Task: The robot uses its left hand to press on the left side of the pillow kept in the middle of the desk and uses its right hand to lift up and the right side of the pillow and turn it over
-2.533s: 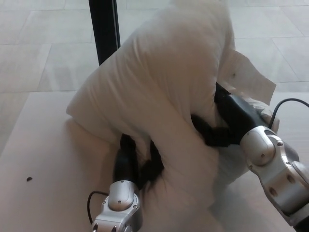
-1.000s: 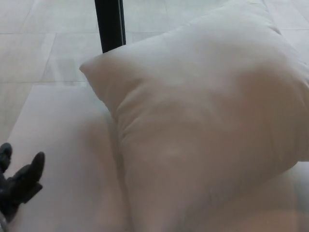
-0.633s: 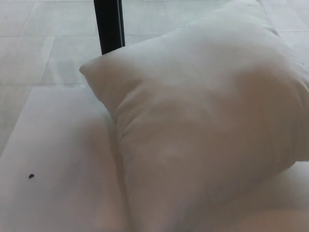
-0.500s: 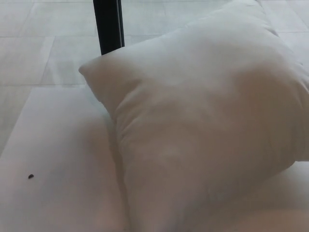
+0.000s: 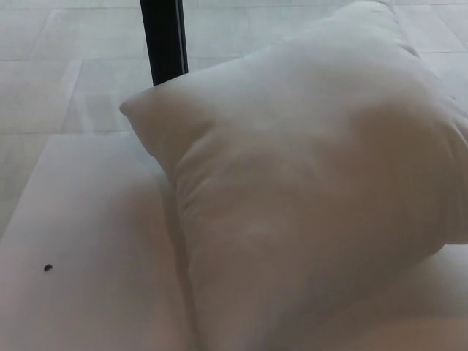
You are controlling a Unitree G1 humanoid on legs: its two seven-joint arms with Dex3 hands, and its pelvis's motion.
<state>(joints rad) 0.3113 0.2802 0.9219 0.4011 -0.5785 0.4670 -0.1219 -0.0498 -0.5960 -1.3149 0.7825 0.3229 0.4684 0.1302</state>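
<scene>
Neither hand shows in the head view, so whether either is open, closed or holding anything cannot be told. The pillow (image 5: 307,190) fills most of the picture, lying on the surface (image 5: 88,241) toward the middle and right, with 1 corner pointing up and to the left and its right and lower edges running out of view.

It looks light and very soft: a plump, roughly square cushion in plain white woven fabric, with gentle creases running down from the upper-left corner and a rounded, puffed belly. A thing like this should sag and fold wherever it is pressed, so a push on its left side would likely sink in rather than pin it firmly, and a lift is best taken under an edge or by pinching a corner, where the filling is thin and the cloth bunches. The fabric appears matte, not slippery, and nothing about it seems fragile.

The surface is pale, smooth and flat, with 1 small dark speck (image 5: 47,268) well apart from the pillow on the left. Beyond the far edge lies a light tiled floor (image 5: 66,73), and a black upright post (image 5: 164,40) stands behind the pillow's upper-left corner, possibly a stand leg.
</scene>
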